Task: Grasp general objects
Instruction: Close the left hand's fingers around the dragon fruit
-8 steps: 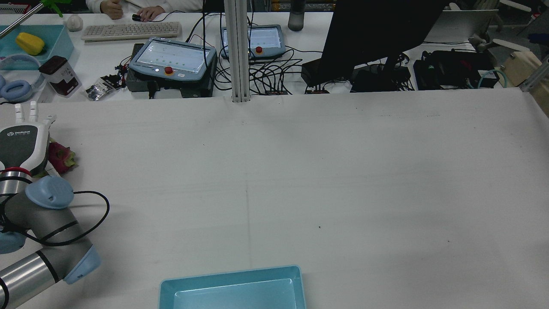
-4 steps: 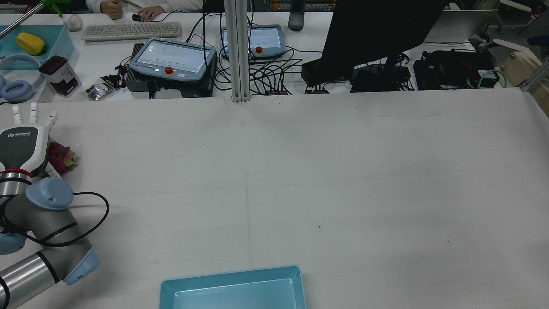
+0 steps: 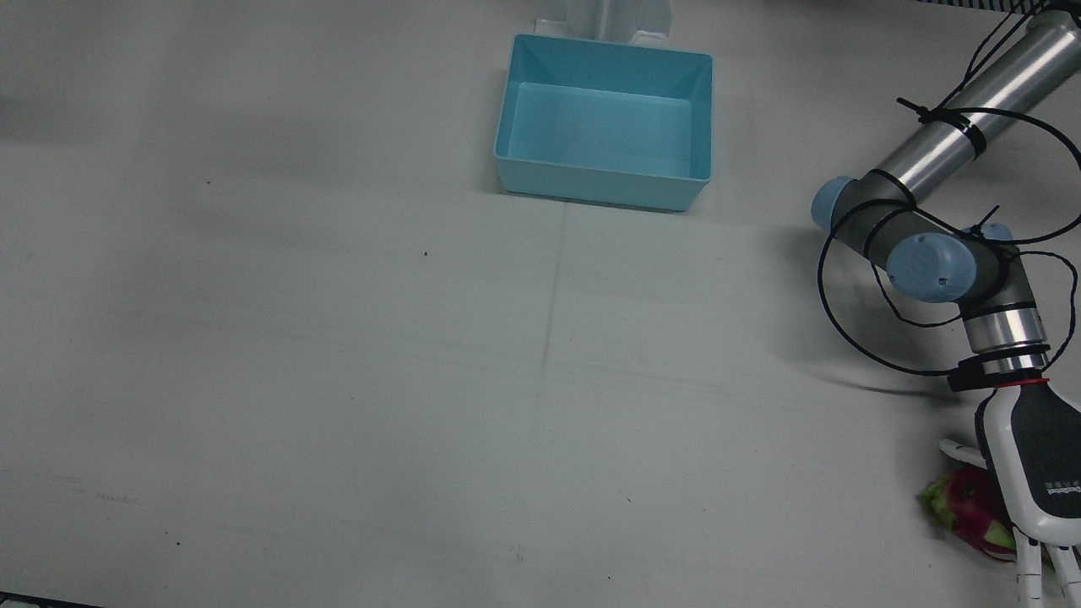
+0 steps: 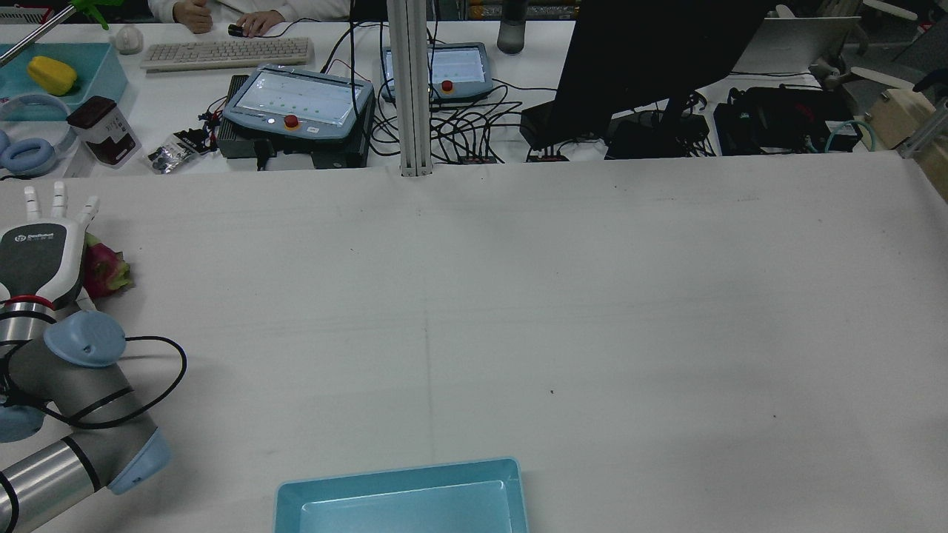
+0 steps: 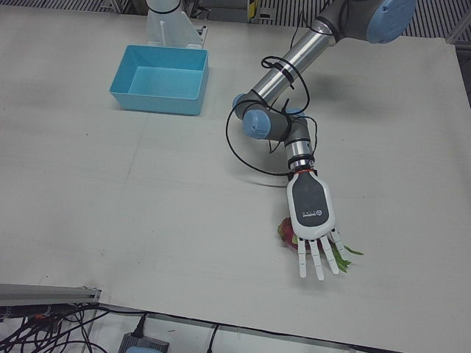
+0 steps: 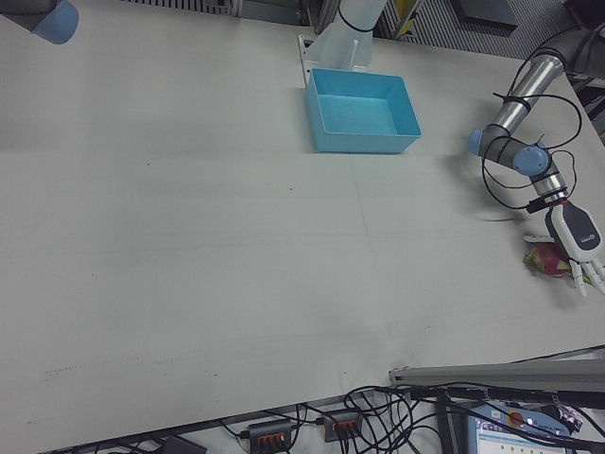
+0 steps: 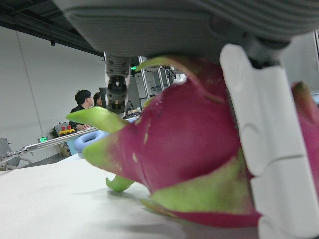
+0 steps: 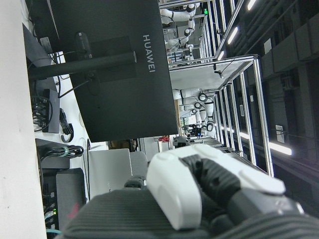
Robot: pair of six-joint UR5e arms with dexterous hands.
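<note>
Beneath the left hand (image 5: 313, 224), fingers (image 5: 318, 259) spread and straight, lies the dragon fruit (image 5: 287, 231), ungrasped, offset thumbward.

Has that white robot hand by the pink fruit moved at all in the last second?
Yes, slightly. In the rear view the left hand has sunk a little toward the table top, still covering part of the dragon fruit, which has not moved.

The left arm (image 5: 283, 62) reaches far out and bends down at the wrist. Its left hand (image 5: 313, 220) lies palm down, low over the table, fingers (image 5: 318, 259) straight and spread apart. The right hand (image 8: 199, 194) shows only close up in its own camera, its fingers' pose unclear.
</note>
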